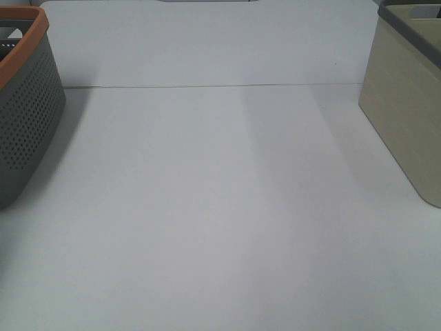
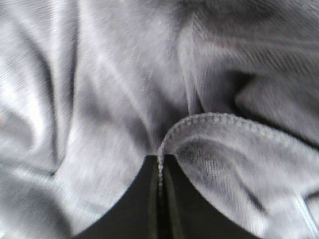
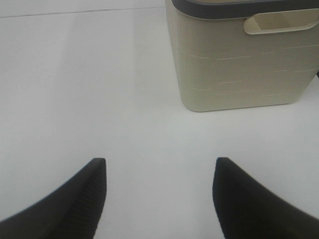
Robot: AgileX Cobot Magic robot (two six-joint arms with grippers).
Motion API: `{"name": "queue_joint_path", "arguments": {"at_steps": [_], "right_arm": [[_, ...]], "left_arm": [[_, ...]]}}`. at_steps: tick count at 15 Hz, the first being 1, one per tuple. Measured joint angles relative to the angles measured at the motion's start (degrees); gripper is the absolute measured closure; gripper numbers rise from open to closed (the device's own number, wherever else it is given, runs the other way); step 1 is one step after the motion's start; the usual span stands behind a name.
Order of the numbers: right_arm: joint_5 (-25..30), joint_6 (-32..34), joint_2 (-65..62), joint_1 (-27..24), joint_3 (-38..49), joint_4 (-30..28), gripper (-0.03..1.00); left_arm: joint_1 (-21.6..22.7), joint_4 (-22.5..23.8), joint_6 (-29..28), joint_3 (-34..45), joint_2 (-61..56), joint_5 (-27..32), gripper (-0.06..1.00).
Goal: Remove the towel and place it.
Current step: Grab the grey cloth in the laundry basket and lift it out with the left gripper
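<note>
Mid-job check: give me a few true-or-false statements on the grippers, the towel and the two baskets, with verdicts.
The left gripper is shut on the hem of the grey fabric towel. True.
The right gripper grips the towel too. False: it is open and empty, above the white table.
The beige plastic basket with a grey rim stands at the table's right side. True.
The grey perforated basket with an orange rim stands mid-table. False: it is at the left edge.
</note>
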Motion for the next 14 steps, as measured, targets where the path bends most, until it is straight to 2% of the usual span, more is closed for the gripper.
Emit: {"name": "queue_joint_path", "arguments": {"at_steps": [4,6,8,9,12,14], "right_arm": [[-0.1,0.0,0.0,0.0,0.0,0.0,0.34],[-0.1,0.0,0.0,0.0,0.0,0.0,0.34],[-0.1,0.0,0.0,0.0,0.0,0.0,0.34],[-0.1,0.0,0.0,0.0,0.0,0.0,0.34],[-0.1,0.0,0.0,0.0,0.0,0.0,0.34],[-0.1,0.0,0.0,0.0,0.0,0.0,0.34]], "left_arm": [[0.0,-0.3,-4.6,0.0,-8.5,5.0,0.94],[0.0,-1.1,-8.3,0.0,-14.6,11.1,0.94],[0.0,-2.2,-9.1,0.0,-20.7,17.8,0.94],[0.0,-4.5,-9.2,-0.1,-26.2,21.7,0.94],[0.0,-11.5,-9.3,-0.3,-33.0,26.2,0.94],[-0.3,-13.1,-10.3,-1.9,-34.6,28.4,0.94]]}}
